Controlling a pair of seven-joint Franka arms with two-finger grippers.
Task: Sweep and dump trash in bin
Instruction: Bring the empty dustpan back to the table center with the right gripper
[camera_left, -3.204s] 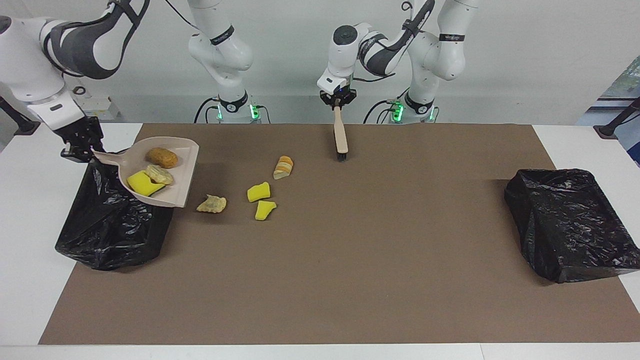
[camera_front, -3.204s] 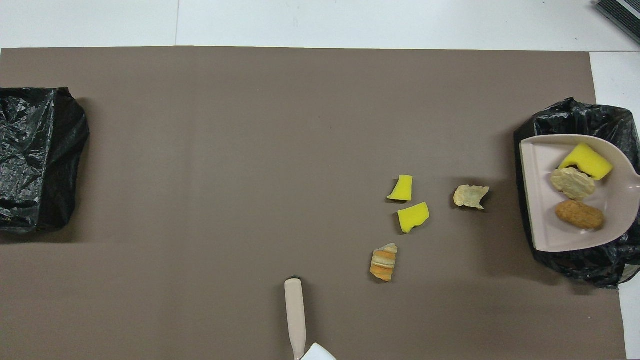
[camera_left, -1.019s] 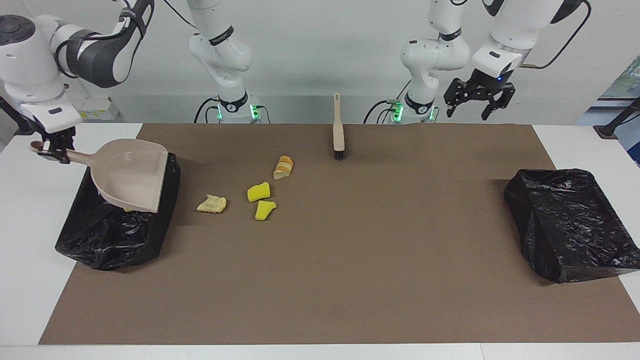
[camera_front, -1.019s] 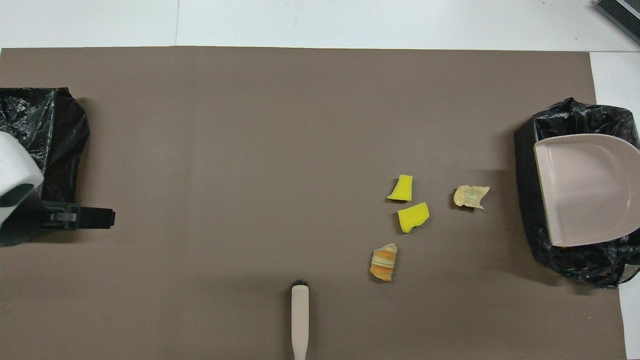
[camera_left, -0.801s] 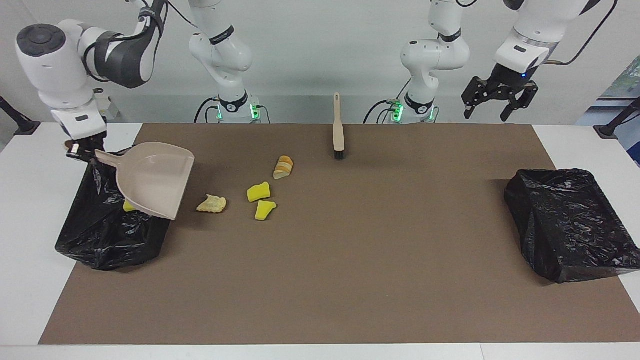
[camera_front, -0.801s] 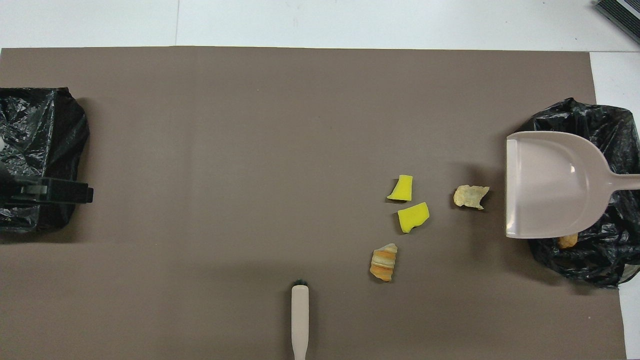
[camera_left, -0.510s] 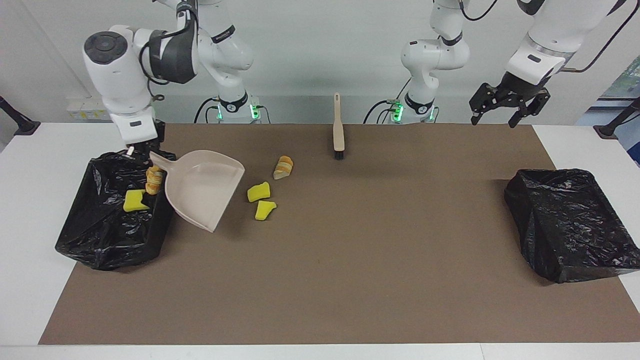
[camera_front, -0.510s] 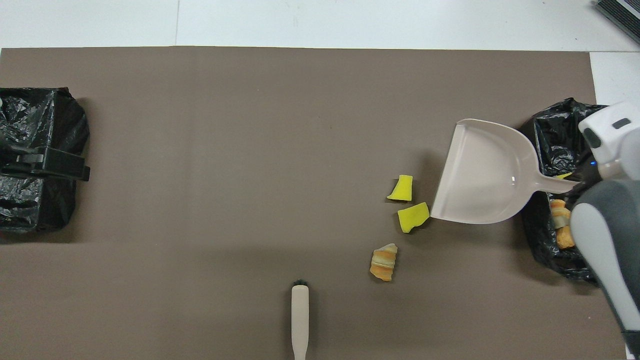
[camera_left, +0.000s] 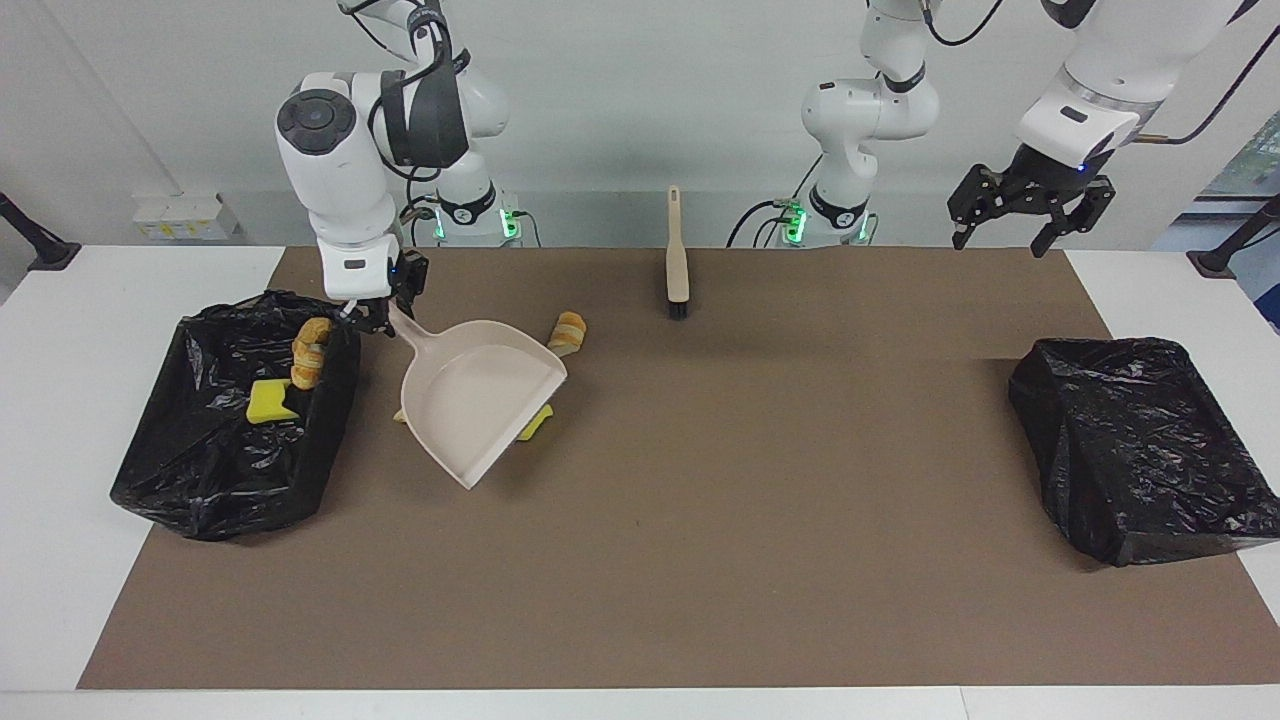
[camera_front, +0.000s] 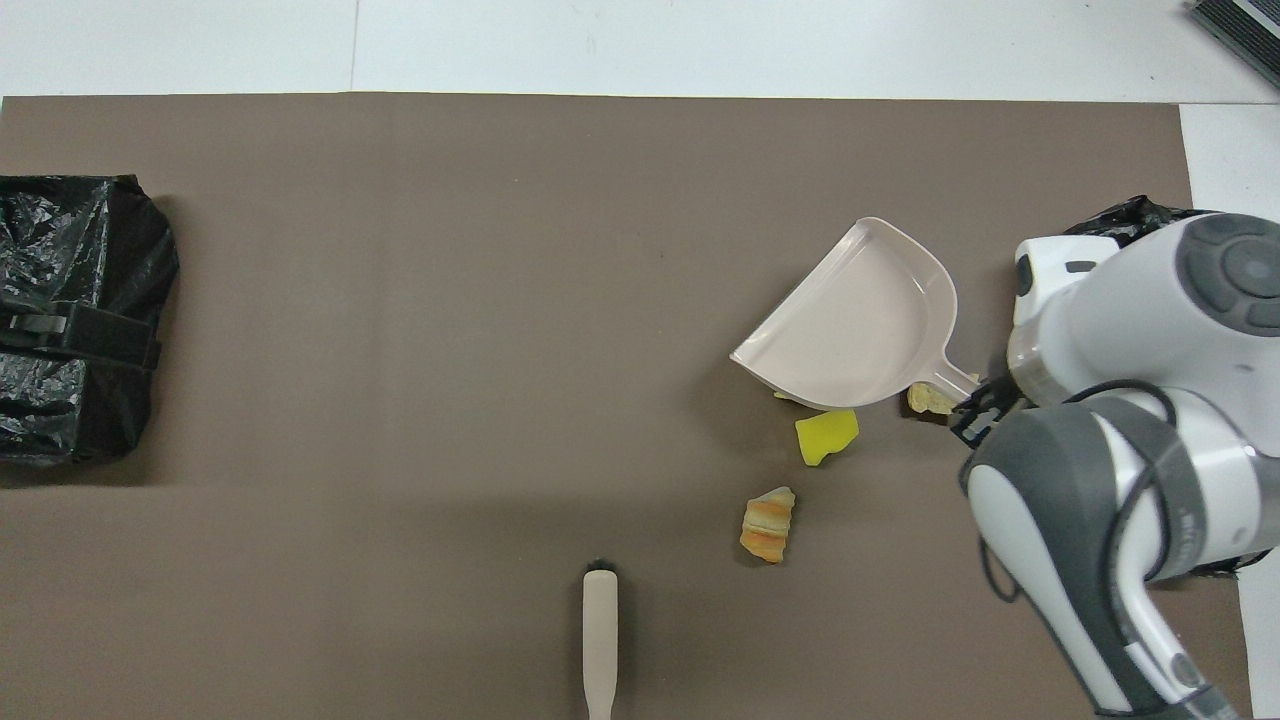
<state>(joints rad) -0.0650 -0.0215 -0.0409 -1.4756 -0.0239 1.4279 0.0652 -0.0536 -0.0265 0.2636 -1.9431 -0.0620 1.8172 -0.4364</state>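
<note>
1. The right gripper (camera_left: 375, 318) is clamped on the handle of the beige dustpan (camera_left: 482, 402), which it holds tilted in the air over the loose scraps on the brown mat (camera_left: 700, 560).
2. The dustpan's long axis runs on a slant: handle up toward the robots and the right arm's end of the table, open lip pointing away from the robots and toward the middle of the table. Its pan looks empty.
3. Directly under the pan lie a yellow sponge chunk (camera_front: 826, 437), a tan scrap (camera_front: 932, 400) beside the handle, and what seems the edge of a second yellow piece, mostly hidden. A striped bread piece (camera_left: 567, 333) lies on the mat nearer to the robots than the pan.
4. Other trash already lies in the black bin bag (camera_left: 220, 470) at the right arm's end: a yellow chunk (camera_left: 268, 402) and a bread-like piece (camera_left: 308, 352).
5. The brush (camera_left: 677, 262) lies on the mat near the robots' edge, handle toward the robots, bristle end away, held by neither arm.
6. The left gripper (camera_left: 1028, 208), fingers spread and empty, hangs high over the left arm's end of the table, above a second black bag (camera_left: 1140, 450). It seems the arm due to take the brush.
7. For the next sweep, the lip would likely need to be set on the mat facing the scraps.
</note>
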